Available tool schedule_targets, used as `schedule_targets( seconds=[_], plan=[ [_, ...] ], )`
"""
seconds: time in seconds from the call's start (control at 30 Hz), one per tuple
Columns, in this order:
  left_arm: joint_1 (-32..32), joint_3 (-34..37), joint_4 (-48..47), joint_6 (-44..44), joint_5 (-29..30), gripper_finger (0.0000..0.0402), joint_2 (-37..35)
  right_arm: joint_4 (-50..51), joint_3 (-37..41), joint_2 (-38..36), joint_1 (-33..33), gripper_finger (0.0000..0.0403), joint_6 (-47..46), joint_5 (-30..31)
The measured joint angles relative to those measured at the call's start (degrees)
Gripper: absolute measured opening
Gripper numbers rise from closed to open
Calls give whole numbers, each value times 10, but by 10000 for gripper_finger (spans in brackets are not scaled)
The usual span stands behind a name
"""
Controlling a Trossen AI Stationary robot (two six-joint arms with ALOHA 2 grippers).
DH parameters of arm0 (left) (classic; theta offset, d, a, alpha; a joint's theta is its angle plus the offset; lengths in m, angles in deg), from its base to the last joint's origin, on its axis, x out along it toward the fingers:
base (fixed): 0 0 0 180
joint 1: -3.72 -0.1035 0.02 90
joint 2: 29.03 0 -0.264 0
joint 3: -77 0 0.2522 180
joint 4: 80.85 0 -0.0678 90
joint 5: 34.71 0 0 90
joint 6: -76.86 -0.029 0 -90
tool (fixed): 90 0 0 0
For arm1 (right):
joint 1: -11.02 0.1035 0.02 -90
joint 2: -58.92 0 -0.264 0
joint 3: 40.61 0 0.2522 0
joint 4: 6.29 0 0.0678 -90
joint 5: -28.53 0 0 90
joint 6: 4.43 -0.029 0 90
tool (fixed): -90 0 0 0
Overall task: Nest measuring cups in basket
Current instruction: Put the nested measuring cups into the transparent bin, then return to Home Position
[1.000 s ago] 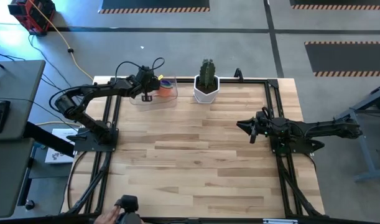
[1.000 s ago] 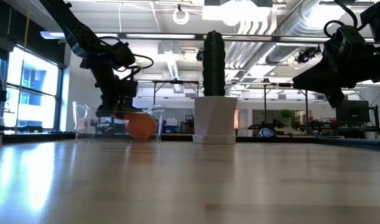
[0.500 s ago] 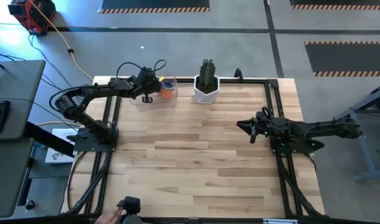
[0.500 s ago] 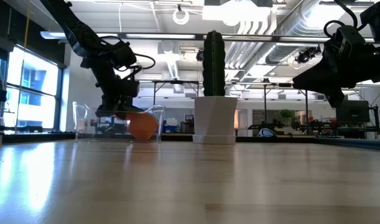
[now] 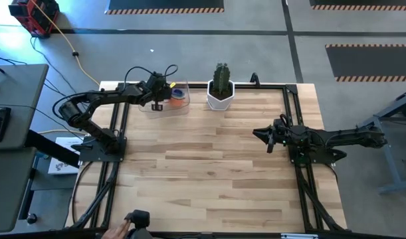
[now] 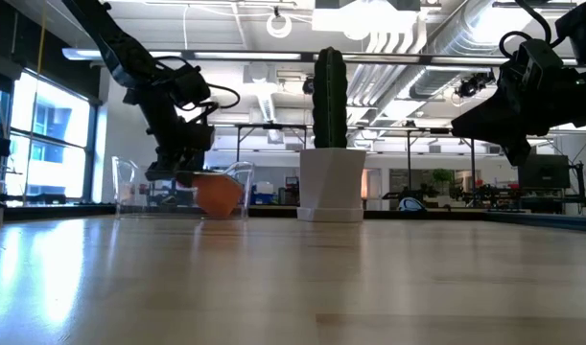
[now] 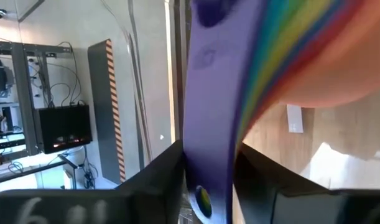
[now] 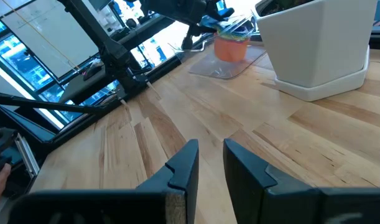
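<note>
Left tool (image 5: pixel 159 97) was at the far left corner of the worktop (image 5: pixel 209 172), reaching into the clear basket (image 5: pixel 149 107). In the left wrist view the purple handle (image 7: pixel 208 124) ran between its two dark fingers (image 7: pixel 158 171), with slim gaps showing on both sides (so spread a little around the handle, not clamping it). Nested measuring cups (image 5: pixel 179 95) sat as one stack in the basket's right part, orange cup (image 6: pixel 219 195) outermost, coloured rims fanned like a rainbow (image 7: pixel 289 50) close to the wrist camera. Low view put the tool's tips just above the stack, at the basket's rim level.

Just right of the basket stood the white hexagonal pot (image 5: pixel 220 96) holding a cactus (image 5: pixel 220 77), apart from the basket.

Right tool (image 5: pixel 268 137) hung over the right half of the worktop, well apart from basket and pot, pointing left. Its fingers (image 8: pixel 183 168) stood slightly parted with a narrow gap, nothing between them (bare wood showed through).
</note>
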Motion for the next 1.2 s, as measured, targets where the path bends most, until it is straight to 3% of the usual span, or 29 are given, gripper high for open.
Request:
schedule_targets(
  seconds=[0.2,0.83,1.0,1.2],
  plan=[
    [0,0,-1,-6,-1,137,0,0,0,0,0,67,0,0],
    [13,0,-56,72,19,138,-70,0,0,0,0,67,0,0],
    [43,-1,-58,116,-19,138,-130,0,0,0,0,67,0,0],
    [97,-2,-80,285,-103,138,-192,0,0,0,0,67,0,0]
  ],
)
